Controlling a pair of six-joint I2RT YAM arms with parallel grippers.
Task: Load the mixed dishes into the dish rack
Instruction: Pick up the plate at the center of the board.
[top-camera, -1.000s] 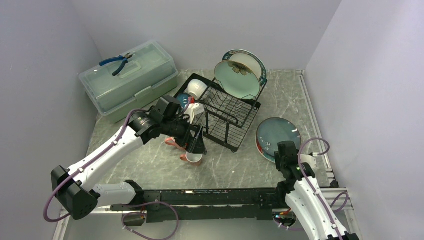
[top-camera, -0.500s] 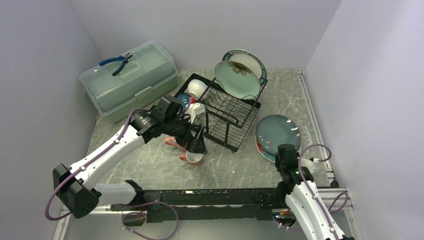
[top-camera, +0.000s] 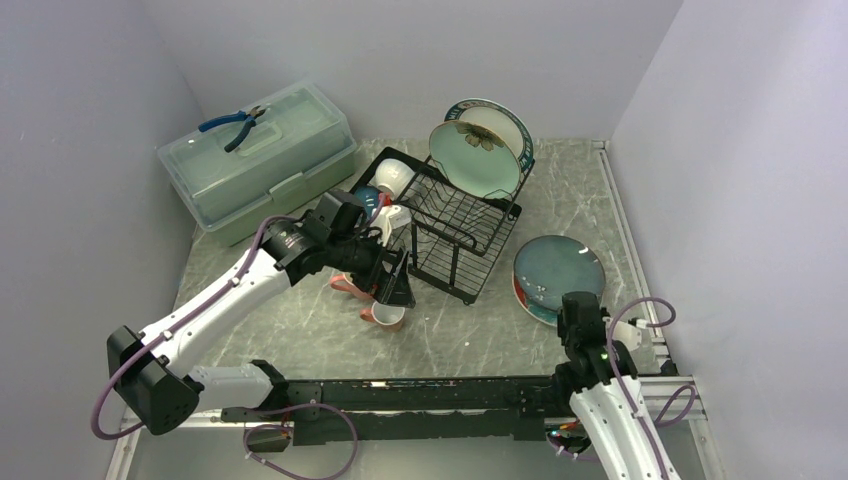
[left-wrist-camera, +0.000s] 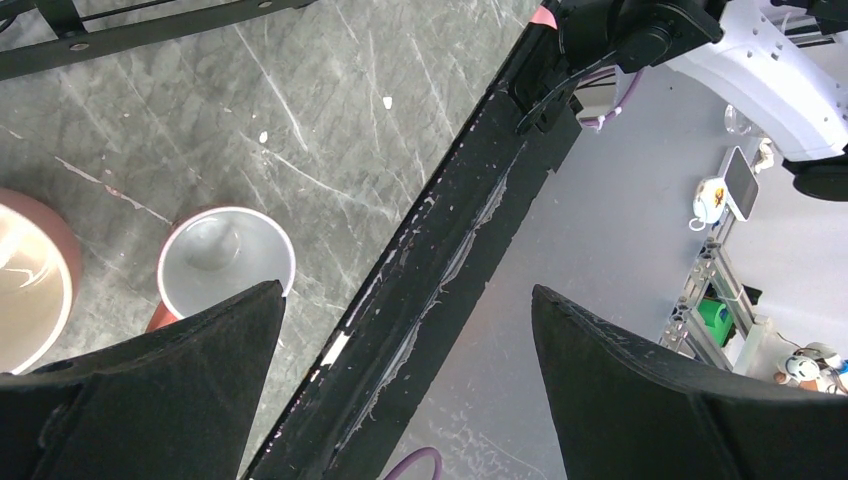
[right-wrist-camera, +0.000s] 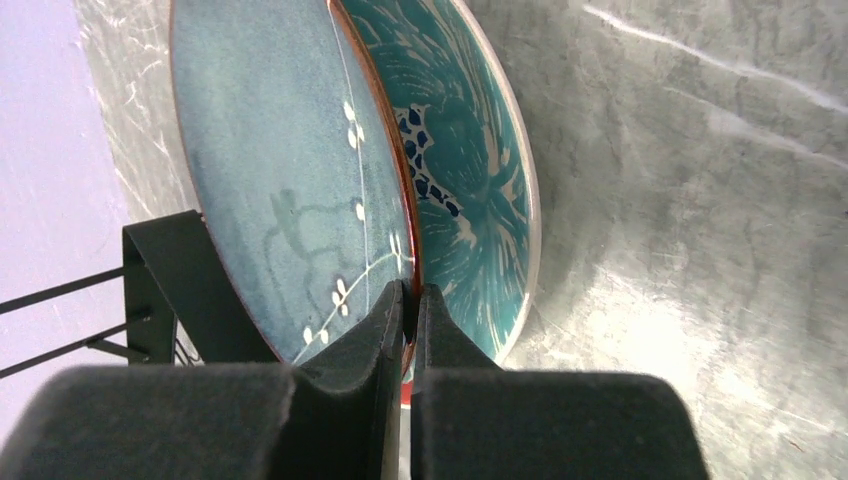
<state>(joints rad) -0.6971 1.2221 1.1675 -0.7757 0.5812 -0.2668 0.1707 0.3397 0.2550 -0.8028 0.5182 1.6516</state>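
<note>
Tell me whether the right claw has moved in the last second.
Yes. In the top view the right claw has moved only slightly, shut on the teal plate.

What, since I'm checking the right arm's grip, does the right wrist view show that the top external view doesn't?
Only the right wrist view: the right gripper shut on the rim of the glossy teal plate, and the teal-patterned face of the plate beneath. Only the top external view: two plates standing in the dish rack, the left gripper near a pink mug, and the lidded box. Both: the teal plate stacked on another.
</note>
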